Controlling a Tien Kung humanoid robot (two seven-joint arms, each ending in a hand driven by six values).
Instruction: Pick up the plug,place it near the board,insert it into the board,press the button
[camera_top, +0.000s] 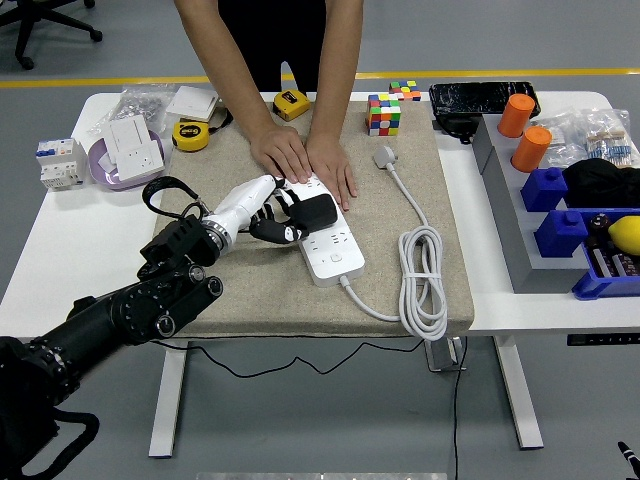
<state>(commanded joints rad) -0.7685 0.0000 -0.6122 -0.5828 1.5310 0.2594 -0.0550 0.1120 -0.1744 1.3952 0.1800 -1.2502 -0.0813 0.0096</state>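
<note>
A white power strip (330, 250) lies on the beige mat (250, 280), its white cable (422, 280) coiled to the right. My left hand (278, 212) is curled around a black plug (313, 212), which sits over the strip's middle. A person's two hands (305, 160) press flat on the far end of the strip, just beyond my fingers. The strip's button is visible. My right arm is out of view.
Two yellow tape measures (190, 135), a white socket on a purple roll (128, 152) and a breaker (58, 162) lie at the back left. A colour cube (383, 114) stands on the mat's far part. Grey tray (510, 220) with orange and blue parts stands at the right.
</note>
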